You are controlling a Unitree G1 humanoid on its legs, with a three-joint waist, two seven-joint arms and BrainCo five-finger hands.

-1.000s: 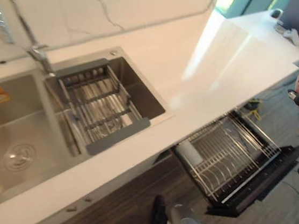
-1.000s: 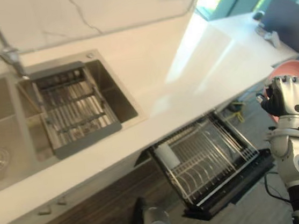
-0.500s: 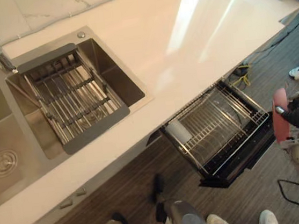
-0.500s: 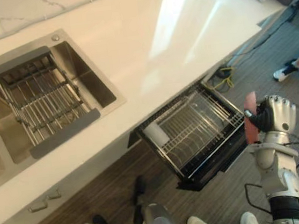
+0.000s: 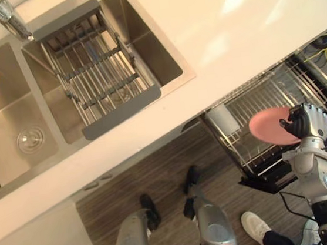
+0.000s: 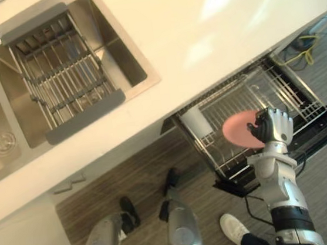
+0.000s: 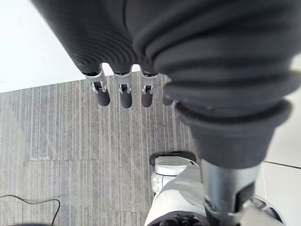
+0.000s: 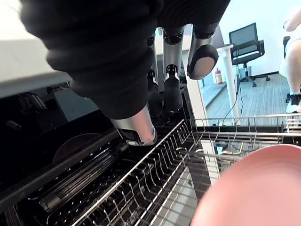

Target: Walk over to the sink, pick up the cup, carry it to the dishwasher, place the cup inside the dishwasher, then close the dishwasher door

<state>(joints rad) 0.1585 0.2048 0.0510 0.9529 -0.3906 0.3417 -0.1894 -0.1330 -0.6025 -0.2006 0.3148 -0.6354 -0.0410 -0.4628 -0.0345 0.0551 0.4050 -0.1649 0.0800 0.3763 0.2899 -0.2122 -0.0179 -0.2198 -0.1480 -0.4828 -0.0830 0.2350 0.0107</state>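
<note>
The right robot hand (image 5: 309,125) is clamped on the rim of a pink round shallow dish (image 5: 270,126), pinching one edge. Neither hand holds a cup, so the dish is what is being carried. It hangs above the pulled-out metal wire rack (image 6: 282,88) of the open black dishwasher (image 5: 265,183), below the edge of the white stone table (image 5: 229,26) and well apart from the steel sink (image 5: 10,122). The dish looks stiff, light and smooth, probably ceramic or hard plastic, so it could slip or chip against the wires. A hold on the rim, as now, leaves the far edge free to enter a slot. Being round, it has no true long axis. Its broad face is turned mostly upward, slightly tilted, and its free edge points away from the hand across the rack. The left robot hand (image 7: 122,96) hangs over the grey striped floor (image 7: 56,141), fingers straight and apart, holding nothing
</note>
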